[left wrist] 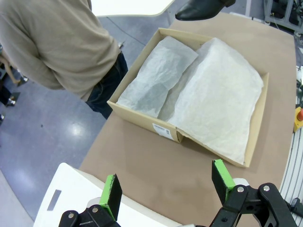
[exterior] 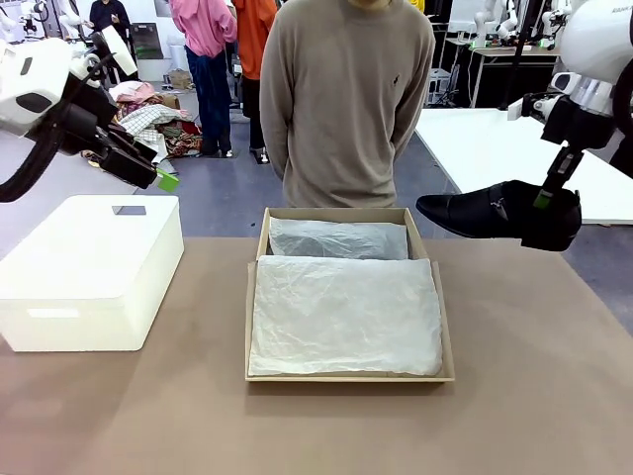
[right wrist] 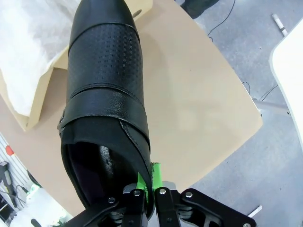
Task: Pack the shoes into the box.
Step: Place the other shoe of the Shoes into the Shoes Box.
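One glossy black shoe hangs in the air right of the box, toe pointing left, with my right gripper shut on the rim at its heel. The right wrist view looks down the shoe from the heel, where the green pads pinch the collar. The tan cardboard box lies open at the table's middle, lined with crinkled white tissue; more tissue lies toward the person. My left gripper hovers open, high at the left above the white container; its green pads stand wide apart.
A white rounded plastic container sits at the table's left. A person in a beige sweater stands at the far edge behind the box. A white table is at the back right. Bare brown tabletop lies right of the box.
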You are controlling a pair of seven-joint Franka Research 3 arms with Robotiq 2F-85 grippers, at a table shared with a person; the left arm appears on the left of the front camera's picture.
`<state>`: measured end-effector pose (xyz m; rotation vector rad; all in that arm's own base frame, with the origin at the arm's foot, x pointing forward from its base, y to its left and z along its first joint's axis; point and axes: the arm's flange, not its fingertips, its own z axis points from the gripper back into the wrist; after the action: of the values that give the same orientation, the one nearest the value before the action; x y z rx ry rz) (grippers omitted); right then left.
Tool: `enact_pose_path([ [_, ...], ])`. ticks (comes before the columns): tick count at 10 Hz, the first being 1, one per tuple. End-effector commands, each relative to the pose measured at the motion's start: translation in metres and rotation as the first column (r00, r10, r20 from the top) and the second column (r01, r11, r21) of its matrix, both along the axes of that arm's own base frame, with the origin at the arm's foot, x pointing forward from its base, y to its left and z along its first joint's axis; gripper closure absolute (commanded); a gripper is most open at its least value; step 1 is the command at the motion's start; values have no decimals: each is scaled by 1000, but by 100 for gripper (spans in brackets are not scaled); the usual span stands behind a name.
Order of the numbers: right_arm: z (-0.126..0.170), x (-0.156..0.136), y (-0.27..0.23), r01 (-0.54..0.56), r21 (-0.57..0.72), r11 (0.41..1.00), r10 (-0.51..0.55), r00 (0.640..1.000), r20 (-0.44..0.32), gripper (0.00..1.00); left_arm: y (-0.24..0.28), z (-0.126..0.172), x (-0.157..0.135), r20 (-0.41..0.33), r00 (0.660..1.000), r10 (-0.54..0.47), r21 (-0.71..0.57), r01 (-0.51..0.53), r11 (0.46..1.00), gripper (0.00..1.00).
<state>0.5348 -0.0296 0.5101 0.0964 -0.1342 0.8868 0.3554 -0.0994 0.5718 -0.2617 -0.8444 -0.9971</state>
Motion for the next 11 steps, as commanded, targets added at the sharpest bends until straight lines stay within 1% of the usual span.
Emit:
enact_pose_path([
  [1, 1, 0, 0, 0, 0, 1000, 0, 1000, 1, 100, 2, -1, 1, 2, 1000, -19, -12, 19, 1000, 0],
  [2, 7, 1, 19, 51, 15, 999, -52, 998, 19, 100, 2, -1, 1, 2, 1000, -19, -12, 19, 1000, 0],
  [3, 15, 2, 35, 134, 25, 991, -135, 990, 36, 100, 2, -1, 1, 2, 1000, -19, -12, 19, 1000, 0],
  [4, 23, 0, 49, 228, 46, 973, -230, 973, 37, 100, 2, -1, 1, 2, 1000, -19, -12, 19, 1000, 0],
  [5, 28, -2, 61, 297, 60, 953, -300, 953, 45, 100, 2, -1, 1, 2, 1000, -19, -12, 19, 1000, 0],
  [6, 32, -3, 71, 379, 68, 923, -383, 922, 52, 100, 2, -1, 1, 2, 1000, -19, -12, 19, 1000, 0],
  [7, 34, -3, 81, 469, 59, 881, -471, 881, 45, 100, 2, -1, 1, 2, 1000, -19, -12, 19, 1000, 0],
  [8, 34, -2, 90, 563, 52, 825, -564, 825, 28, 100, 2, -1, 1, 2, 1000, -19, -12, 19, 1000, 0],
  [9, 35, 0, 102, 641, 66, 765, -642, 767, -8, 100, 2, -1, 1, 2, 1000, -19, -12, 19, 1000, 0],
  [10, 35, 2, 112, 674, 74, 735, -672, 739, -49, 100, 2, -1, 1, 2, 1000, -19, -12, 19, 1000, 0],
  [11, 34, 3, 121, 685, 70, 725, -682, 728, -61, 100, 2, -1, 1, 2, 1000, -19, -12, 19, 1000, 0],
])
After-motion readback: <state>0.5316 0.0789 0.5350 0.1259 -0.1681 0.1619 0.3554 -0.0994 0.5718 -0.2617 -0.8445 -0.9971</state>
